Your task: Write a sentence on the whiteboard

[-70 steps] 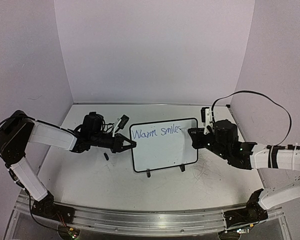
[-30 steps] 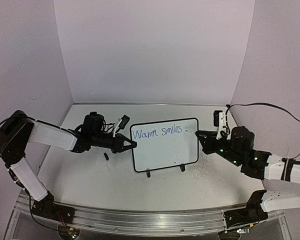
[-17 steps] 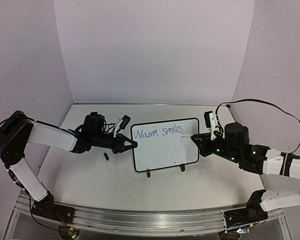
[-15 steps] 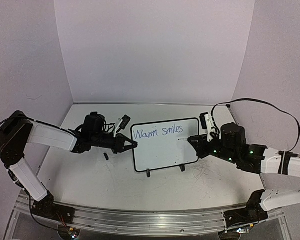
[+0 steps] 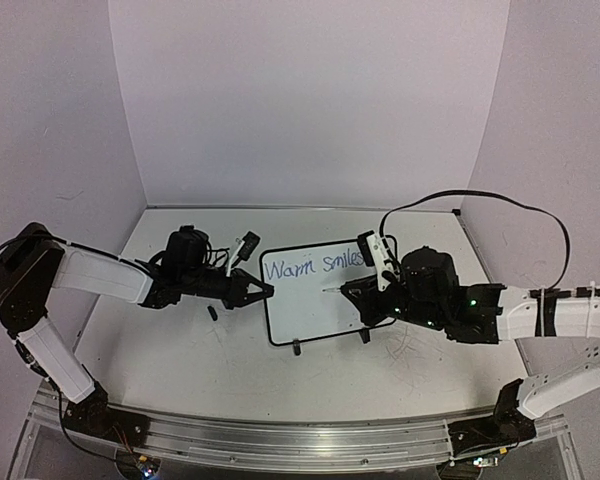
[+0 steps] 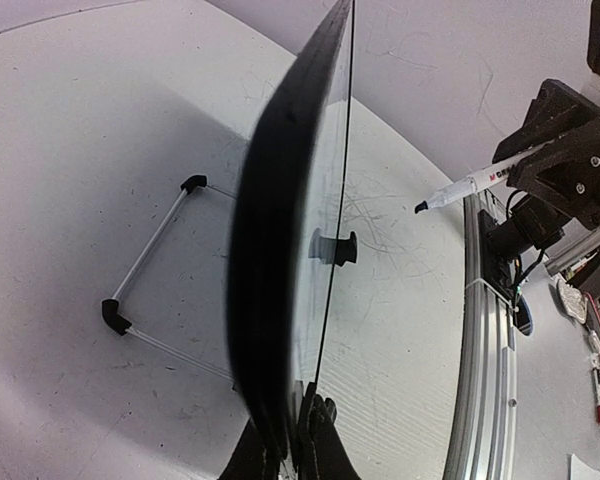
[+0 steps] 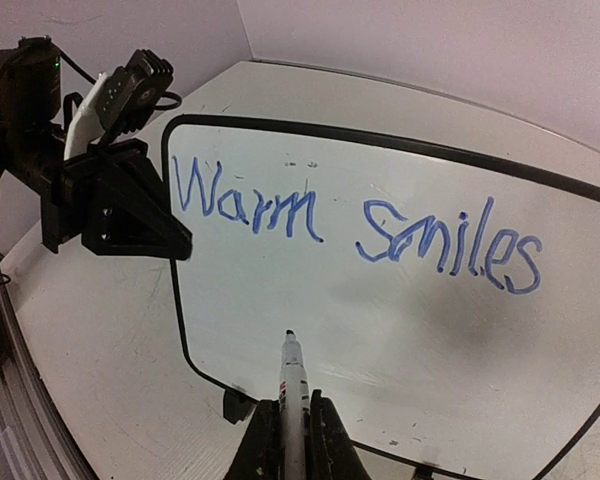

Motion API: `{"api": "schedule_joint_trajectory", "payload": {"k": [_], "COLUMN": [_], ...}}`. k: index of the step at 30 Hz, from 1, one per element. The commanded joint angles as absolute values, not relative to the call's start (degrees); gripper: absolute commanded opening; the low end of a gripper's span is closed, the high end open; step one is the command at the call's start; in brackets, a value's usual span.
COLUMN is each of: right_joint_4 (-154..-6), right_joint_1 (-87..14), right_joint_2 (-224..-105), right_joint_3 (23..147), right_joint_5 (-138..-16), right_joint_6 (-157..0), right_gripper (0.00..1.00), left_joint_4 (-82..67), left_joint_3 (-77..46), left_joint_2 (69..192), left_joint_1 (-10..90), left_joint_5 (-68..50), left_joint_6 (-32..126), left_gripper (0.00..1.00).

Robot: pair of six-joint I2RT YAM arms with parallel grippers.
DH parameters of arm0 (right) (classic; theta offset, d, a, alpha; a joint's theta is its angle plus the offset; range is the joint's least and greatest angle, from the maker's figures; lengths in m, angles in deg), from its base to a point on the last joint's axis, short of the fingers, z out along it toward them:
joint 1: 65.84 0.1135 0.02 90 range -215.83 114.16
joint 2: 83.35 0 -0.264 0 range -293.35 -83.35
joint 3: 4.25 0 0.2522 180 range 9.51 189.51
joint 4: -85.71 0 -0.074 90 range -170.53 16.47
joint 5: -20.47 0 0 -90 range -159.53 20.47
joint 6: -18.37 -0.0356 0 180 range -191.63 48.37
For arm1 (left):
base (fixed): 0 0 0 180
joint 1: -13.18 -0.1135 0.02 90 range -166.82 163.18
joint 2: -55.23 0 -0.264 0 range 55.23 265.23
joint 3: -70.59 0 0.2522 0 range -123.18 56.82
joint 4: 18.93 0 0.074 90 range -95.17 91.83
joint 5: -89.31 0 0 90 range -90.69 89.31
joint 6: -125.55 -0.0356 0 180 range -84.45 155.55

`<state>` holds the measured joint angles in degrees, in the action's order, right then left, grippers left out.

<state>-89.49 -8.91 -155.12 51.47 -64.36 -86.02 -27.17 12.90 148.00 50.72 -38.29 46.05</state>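
Top external view, whiteboard [image 5: 310, 315] upright on the surface [image 5: 180, 350], left claw [image 5: 267, 290] clamped on its left edge, right claw [image 5: 349, 290] closed around a marker [image 5: 335, 289], tip near the board, below blue sentence [image 5: 312, 265] "Warm smiles"

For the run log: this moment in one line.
left gripper shut on whiteboard edge | right gripper shut on marker, tip off whiteboard | sentence: "Warm smiles" only

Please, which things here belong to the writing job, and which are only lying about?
Job:
- whiteboard
- sentence begun on it
- marker in the right gripper
- left gripper clamping the board's edge

Lying about:
- small black piece on the table, perhaps a cap
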Motion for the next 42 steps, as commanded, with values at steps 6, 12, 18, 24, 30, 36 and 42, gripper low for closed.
{"api": "schedule_joint_trajectory", "payload": {"k": [6,12,18,24,30,36,42], "right_joint_4": [-91.34,-91.52,-92.88,-94.47,-96.05,-99.77,-101.56], "right_joint_1": [-7.95,-7.99,-6.0,-2.21,1.35,1.48,1.43], "right_joint_2": [-156.79,-157.49,-161.35,-167.1,-174.67,-174.55,-173.52], "right_joint_3": [55.78,56.87,59.22,63.02,66.23,64.68,62.33], "right_joint_5": [-61.66,-60.18,-62.45,-63.02,-61.23,-61.22,-56.88], "right_joint_6": [-84.12,-82.31,-81.0,-79.66,-76.04,-75.96,-76.55], "right_gripper": [0.0,0.0,0.0,0.0,0.0,0.0,0.0], "left_joint_4": [-24.25,-24.46,-24.41,-24.41,-24.41,-24.41,-24.41], "left_joint_3": [15.08,15.26,15.12,15.01,14.58,15.2,15.58], "left_joint_2": [145.9,145.21,144.89,145.6,145.93,144.82,144.32], "left_joint_1": [49.16,49.14,49.14,49.13,49.22,49.16,49.17], "left_joint_5": [-30.77,-30.98,-30.89,-30.94,-31.62,-31.39,-31.19], "left_joint_6": [43.58,43.54,43.31,43.27,42.92,42.58,42.43], "left_gripper": [0.0,0.0,0.0,0.0,0.0,0.0,0.0]}}
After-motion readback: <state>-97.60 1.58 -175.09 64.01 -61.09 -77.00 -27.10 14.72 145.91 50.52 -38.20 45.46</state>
